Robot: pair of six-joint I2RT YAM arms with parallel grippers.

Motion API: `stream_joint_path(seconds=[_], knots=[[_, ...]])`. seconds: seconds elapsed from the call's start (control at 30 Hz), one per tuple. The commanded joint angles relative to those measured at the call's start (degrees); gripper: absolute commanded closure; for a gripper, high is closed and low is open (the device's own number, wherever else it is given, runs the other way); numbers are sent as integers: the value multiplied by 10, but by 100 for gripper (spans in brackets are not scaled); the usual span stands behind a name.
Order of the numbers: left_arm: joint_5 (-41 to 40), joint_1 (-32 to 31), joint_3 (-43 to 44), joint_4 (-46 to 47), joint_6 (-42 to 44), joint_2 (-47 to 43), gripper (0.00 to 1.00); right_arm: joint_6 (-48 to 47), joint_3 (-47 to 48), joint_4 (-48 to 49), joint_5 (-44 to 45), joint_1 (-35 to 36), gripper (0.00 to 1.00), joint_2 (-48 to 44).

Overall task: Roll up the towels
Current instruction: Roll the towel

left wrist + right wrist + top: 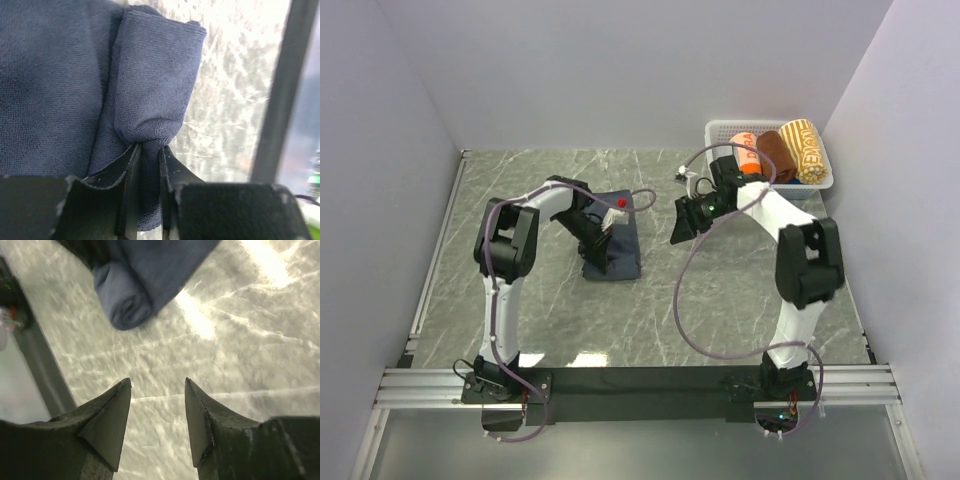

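We found the towel (pixel 616 252) lying on the table (pixel 720 300), left of the middle, navy and partly rolled. In the left wrist view one edge of the towel (pixel 155 85) was wound into a thick roll, with the rest spread flat beside it. The left gripper (pixel 603 230) sat over the cloth, and we saw its jaws nearly together, pinching a fold of fabric at the roll's end (pixel 149 150).

The right gripper (pixel 683 222) hung above bare marble, apart from the towel. Its jaws stood spread with nothing between them (pixel 157 385), and its camera caught the roll's spiral end (pixel 125 305) farther off.

At the far right corner we noted a white basket (pixel 720 130) holding three rolls (pixel 782 150): orange, brown and patterned yellow.
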Motion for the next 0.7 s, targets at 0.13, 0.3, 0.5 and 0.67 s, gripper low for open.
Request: stream_joint_path(seconds=[0.13, 0.3, 0.5, 0.67], knots=[[-23, 0, 84, -67, -35, 117, 92, -87, -137, 137, 104, 59, 47, -165], [-26, 12, 106, -72, -50, 155, 88, -173, -153, 194, 215, 185, 45, -171], [-15, 24, 129, -85, -53, 184, 87, -268, -159, 280, 291, 281, 32, -121], [-11, 29, 135, -85, -54, 193, 86, -310, -137, 303, 299, 322, 31, -69]])
